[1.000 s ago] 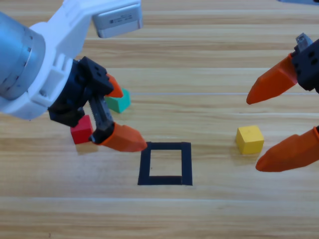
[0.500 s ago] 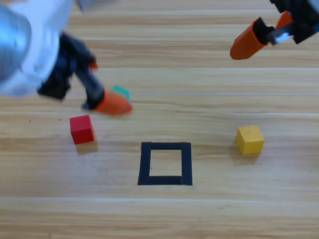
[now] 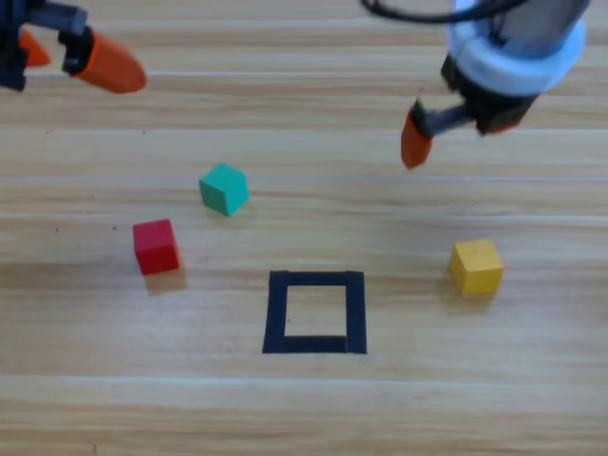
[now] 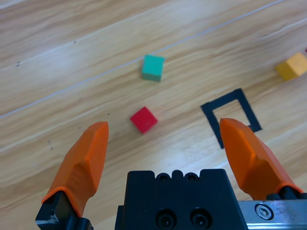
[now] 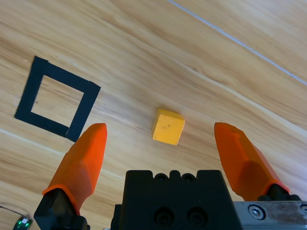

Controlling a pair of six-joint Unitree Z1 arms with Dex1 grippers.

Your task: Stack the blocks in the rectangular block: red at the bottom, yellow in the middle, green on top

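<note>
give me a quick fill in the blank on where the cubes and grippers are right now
1. The taped rectangle holds ____ cubes.
2. The cube nearest the green cube is ____.
3. The right gripper, open, looks down on the ____ cube.
4. The left gripper is open and holds ____.

Missing words: no; red; yellow; nothing

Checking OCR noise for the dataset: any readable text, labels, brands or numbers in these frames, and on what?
None readable in any view.
Red cube, yellow cube, green cube: plain faces, no markings.
Black tape rectangle: plain tape, no lettering.
Left end effector and right end effector: open, black bodies show only screws, no label.
Wooden table: only grain lines and small specks.
</note>
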